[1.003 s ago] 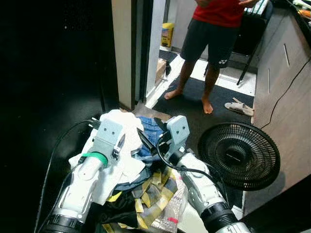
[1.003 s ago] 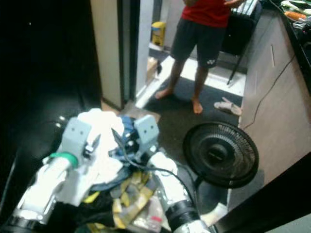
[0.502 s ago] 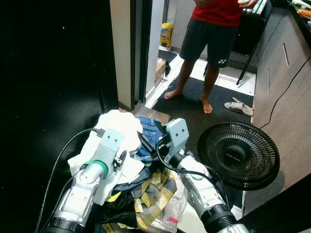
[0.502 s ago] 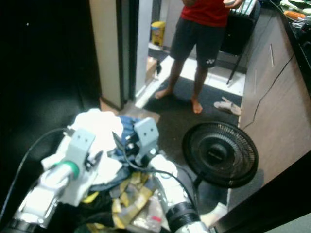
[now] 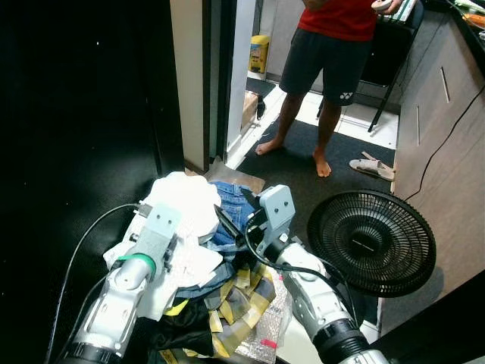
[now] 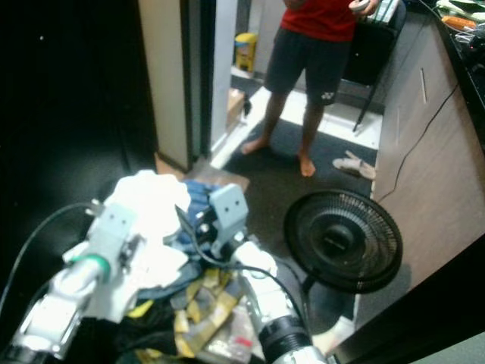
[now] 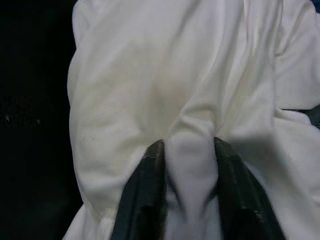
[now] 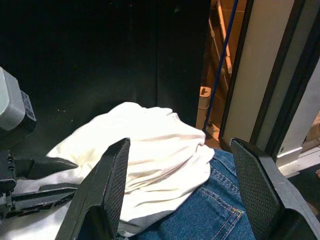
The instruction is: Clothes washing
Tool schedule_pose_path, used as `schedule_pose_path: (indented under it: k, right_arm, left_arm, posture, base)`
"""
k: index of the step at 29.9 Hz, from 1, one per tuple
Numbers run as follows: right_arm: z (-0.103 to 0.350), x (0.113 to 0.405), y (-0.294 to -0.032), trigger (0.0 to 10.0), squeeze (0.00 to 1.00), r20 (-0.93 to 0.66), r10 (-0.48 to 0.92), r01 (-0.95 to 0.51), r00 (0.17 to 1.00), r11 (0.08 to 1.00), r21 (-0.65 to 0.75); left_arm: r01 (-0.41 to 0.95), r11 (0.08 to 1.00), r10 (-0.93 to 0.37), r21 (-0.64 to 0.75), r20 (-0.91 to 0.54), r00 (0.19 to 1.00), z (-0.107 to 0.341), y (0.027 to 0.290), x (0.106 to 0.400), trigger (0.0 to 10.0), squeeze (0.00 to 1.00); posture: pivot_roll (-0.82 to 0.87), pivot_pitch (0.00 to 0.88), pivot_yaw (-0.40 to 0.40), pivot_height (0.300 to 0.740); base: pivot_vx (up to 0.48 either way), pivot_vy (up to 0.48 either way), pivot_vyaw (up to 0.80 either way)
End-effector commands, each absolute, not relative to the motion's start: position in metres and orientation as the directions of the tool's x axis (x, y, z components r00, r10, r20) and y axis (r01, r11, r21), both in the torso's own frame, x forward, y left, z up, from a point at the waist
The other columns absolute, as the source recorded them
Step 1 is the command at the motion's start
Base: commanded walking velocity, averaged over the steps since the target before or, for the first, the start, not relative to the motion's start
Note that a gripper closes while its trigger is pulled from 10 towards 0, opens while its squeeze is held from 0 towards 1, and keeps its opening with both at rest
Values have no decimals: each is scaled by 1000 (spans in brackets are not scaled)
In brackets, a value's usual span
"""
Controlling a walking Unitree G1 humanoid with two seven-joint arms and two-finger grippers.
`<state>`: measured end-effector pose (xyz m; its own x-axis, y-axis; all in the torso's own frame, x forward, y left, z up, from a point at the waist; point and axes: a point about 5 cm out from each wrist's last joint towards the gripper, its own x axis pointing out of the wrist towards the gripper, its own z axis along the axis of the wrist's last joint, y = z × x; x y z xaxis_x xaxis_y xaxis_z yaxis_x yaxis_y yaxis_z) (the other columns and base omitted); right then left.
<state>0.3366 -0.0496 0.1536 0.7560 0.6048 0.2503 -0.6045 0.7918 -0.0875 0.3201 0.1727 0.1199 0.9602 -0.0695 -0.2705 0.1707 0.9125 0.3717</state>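
Note:
A heap of laundry lies on the floor in front of me, with a white garment (image 5: 186,201) on top. Blue jeans (image 5: 233,208) lie beside it, and a yellow and dark patterned cloth (image 5: 231,303) is nearer to me. My left gripper (image 7: 186,142) is pushed down into the white garment and holds a pinched fold of it between its black fingers (image 7: 147,195). My right gripper (image 5: 227,226) hovers open just above the jeans (image 8: 210,210), with its fingers spread wide and nothing between them.
A black floor fan (image 5: 371,243) stands close on the right. A person (image 5: 326,45) in a red shirt and dark shorts stands barefoot in the doorway ahead, with slippers (image 5: 371,168) on the mat nearby. A beige door post (image 5: 189,83) rises at the left of the opening. The space to the left is dark.
My left gripper has drawn back to the left and down, away from the jeans, and sunk into the white garment. The right arm has stayed in place.

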Motion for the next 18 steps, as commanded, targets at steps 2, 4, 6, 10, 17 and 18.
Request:
schedule_pose_path:
  k: [2,4,6,10,17,18]
  right_arm:
    - [147,335,-52,10000,0,238,597,-597,766,798,-79]
    - [147,335,-52,10000,0,238,597,-597,766,798,-79]
    - [147,335,-52,10000,0,238,596,-596,767,799,-79]
    - [148,335,-53,10000,0,243,593,-593,768,801,-79]
    - [175,335,-58,10000,0,339,565,-574,752,815,-82]
    - [175,335,-58,10000,0,339,565,-574,752,815,-82]
  left_arm:
    - [180,909,-60,375,-311,949,111,173,315,0,0]
    - [182,910,-62,374,-311,948,110,172,314,0,0]
    - [181,910,-63,372,-309,949,111,172,313,0,0]
    - [183,914,-77,362,-290,954,114,170,311,0,0]
    - [266,927,-278,264,8,961,174,141,305,4039,0]
    - [266,927,-278,264,8,961,174,141,305,4039,0]
  posture:
    - [64,96,6,740]
    - [63,96,6,740]
    - [63,96,6,740]
    - [63,97,6,740]
    - [64,96,6,740]
    - [64,96,6,740]
  base:
    - [0,0,0]
    - [0,0,0]
    - [0,0,0]
    - [0,0,0]
    - [0,0,0]
    - [0,0,0]
